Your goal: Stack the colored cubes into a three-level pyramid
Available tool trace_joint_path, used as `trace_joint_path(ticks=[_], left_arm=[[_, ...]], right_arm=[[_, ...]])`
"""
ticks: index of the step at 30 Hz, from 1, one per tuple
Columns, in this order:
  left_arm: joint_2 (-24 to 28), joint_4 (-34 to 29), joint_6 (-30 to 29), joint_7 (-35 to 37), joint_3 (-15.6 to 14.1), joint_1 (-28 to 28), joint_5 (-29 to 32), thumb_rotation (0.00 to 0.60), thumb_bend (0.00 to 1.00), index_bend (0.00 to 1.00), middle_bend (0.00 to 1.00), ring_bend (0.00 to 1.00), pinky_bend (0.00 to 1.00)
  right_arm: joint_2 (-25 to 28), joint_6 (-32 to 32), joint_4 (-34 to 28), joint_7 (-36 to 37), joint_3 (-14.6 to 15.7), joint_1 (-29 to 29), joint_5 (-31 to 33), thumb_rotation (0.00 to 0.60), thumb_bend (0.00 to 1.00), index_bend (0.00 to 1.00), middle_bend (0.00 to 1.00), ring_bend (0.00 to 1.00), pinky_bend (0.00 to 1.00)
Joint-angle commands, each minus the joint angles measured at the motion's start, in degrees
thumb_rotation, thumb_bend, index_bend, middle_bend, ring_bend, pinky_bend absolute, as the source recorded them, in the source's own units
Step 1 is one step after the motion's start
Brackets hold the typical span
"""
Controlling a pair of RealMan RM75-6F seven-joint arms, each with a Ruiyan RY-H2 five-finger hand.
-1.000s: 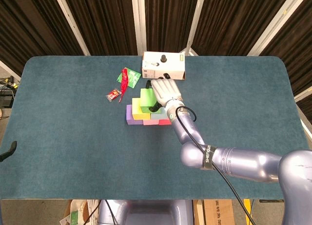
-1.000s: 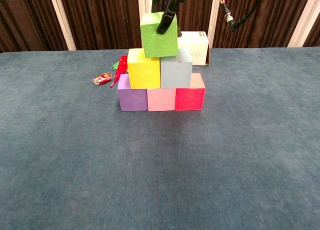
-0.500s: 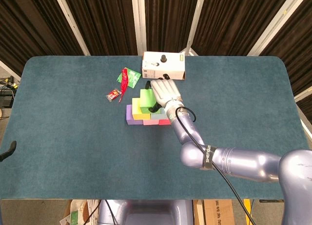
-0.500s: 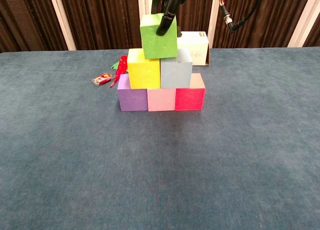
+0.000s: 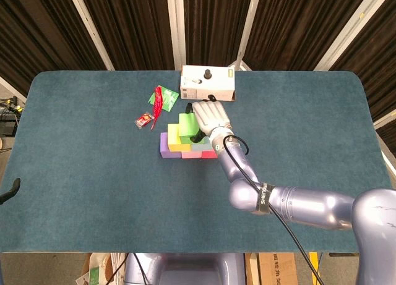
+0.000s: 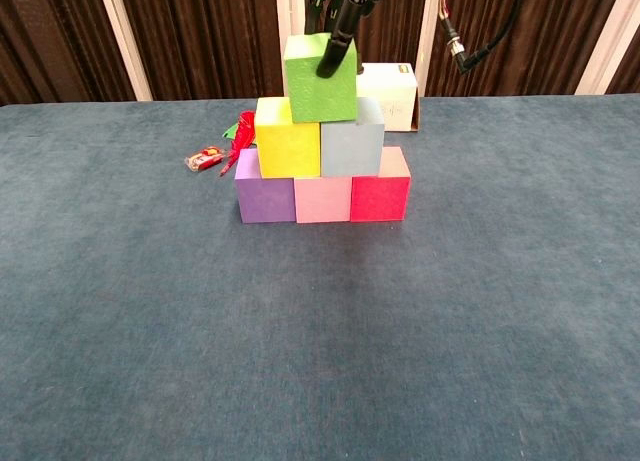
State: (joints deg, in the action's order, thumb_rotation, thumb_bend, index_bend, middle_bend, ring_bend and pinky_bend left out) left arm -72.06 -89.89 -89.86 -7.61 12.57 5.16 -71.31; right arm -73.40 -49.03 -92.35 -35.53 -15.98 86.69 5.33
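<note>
Green cube (image 6: 320, 79): lowered since a moment ago, now seated on yellow cube (image 6: 287, 137) and grey cube (image 6: 352, 137). Right hand (image 5: 209, 117), at the stack's 3 o'clock, still grips it; pyramid complete pending release. Left hand: just a fingertip in sight, at the left edge.

Six cubes (image 6: 322, 156); one white box (image 5: 207, 83); two wrappers (image 5: 163, 97).
</note>
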Motion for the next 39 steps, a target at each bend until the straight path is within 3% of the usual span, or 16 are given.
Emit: trace_joint_path(ticks=[1, 28, 36, 39], left_arm=[[0.0, 0.0, 0.0, 0.0, 0.0, 0.0, 0.0, 0.600, 0.36, 0.12, 0.01, 0.00, 0.00], [-0.4, 0.1, -0.2, -0.5, 0.5, 0.0, 0.5, 0.600, 0.36, 0.12, 0.01, 0.00, 0.00], [-0.5, 0.3, -0.4, -0.4, 0.6, -0.1, 0.4, 0.600, 0.36, 0.12, 0.00, 0.00, 0.00], [-0.5, 0.7, -0.3, 0.1, 0.7, 0.1, 0.2, 0.600, 0.36, 0.12, 0.00, 0.00, 0.00]], right_arm=[[-0.1, -0.1, 0.1, 0.1, -0.2, -0.2, -0.2, 0.600, 0.26, 0.41, 0.33, 0.20, 0.00], [0.7, 0.4, -1.2, -0.7, -1.2, -1.2, -0.8, 0.600, 0.26, 0.22, 0.17, 0.09, 0.00], [2.1, 1.5, -2.5, -1.7, -0.6, -1.3, 0.0, 0.600, 0.26, 0.01, 0.04, 0.00, 0.00], [4.1, 1.4, -4.8, -1.4, -0.8, -1.8, -0.6, 0.600, 0.26, 0.00, 0.02, 0.00, 0.00]])
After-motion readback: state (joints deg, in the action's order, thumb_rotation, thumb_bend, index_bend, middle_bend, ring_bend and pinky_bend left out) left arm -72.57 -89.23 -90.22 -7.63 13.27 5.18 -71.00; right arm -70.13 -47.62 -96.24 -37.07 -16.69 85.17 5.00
